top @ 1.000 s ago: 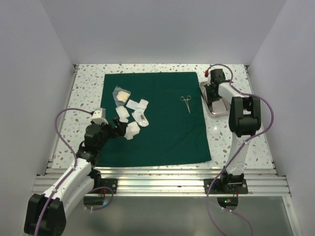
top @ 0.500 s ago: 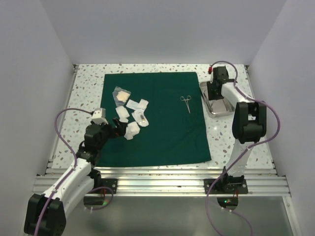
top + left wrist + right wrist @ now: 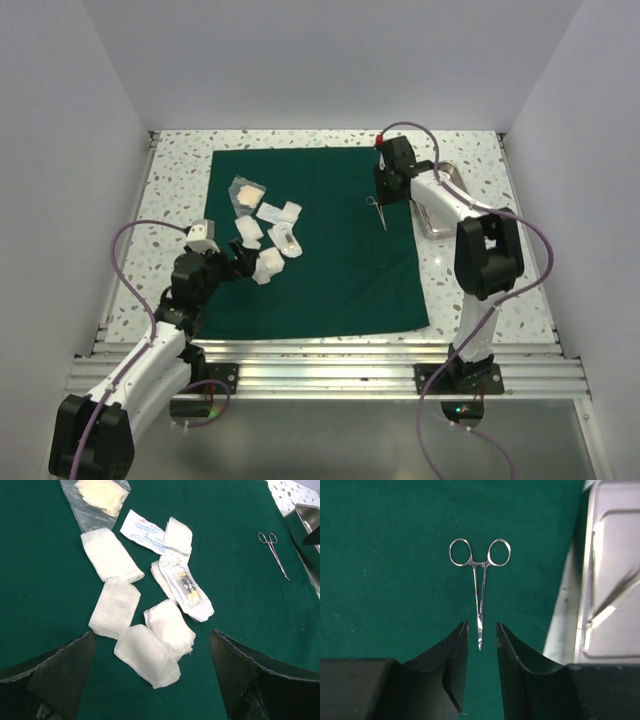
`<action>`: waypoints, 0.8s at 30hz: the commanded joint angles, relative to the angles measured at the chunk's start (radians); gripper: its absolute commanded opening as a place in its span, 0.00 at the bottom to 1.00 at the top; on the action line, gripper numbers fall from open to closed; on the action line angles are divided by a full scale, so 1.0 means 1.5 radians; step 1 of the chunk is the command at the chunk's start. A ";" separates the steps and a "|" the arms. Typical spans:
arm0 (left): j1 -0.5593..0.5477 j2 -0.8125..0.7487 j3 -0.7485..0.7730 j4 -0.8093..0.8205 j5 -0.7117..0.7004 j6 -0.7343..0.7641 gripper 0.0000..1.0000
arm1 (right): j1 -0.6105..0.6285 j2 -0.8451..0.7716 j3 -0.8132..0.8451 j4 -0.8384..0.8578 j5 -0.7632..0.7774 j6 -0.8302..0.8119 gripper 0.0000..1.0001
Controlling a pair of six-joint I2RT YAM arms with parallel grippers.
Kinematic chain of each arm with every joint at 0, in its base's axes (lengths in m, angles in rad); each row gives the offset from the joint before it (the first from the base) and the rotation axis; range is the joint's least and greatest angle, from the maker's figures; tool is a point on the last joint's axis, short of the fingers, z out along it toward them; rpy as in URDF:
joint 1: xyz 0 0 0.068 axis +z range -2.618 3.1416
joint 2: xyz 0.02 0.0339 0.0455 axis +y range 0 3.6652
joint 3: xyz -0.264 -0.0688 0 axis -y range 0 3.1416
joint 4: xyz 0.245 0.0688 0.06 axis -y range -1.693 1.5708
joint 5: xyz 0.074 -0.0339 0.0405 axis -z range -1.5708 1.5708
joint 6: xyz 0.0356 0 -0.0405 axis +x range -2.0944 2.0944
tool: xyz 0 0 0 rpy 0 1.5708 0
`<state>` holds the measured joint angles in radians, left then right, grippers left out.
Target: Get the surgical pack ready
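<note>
A robotics lab test cell: plain white walls (image 3: 70, 150) box in a speckled tabletop (image 3: 175, 190). The cabled left arm (image 3: 150, 355) and right arm (image 3: 487, 255) are bolted to an aluminium rail frame (image 3: 330, 368), and a green surgical drape (image 3: 330, 260) lies spread out.

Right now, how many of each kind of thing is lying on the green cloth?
Gauze pads: at least 6 in sight
Sealed packets: 2
Plastic bag: 1
Scissor-like clamp: 1
Total on the green cloth: at least 10
</note>
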<state>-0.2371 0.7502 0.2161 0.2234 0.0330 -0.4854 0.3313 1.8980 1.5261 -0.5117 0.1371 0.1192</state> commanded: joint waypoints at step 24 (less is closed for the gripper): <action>-0.005 -0.004 -0.002 0.036 0.003 0.017 1.00 | 0.028 0.030 -0.104 0.008 0.044 0.098 0.27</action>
<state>-0.2371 0.7502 0.2161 0.2234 0.0330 -0.4854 0.3664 1.9949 1.3876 -0.5114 0.1772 0.2451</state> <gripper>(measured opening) 0.997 0.276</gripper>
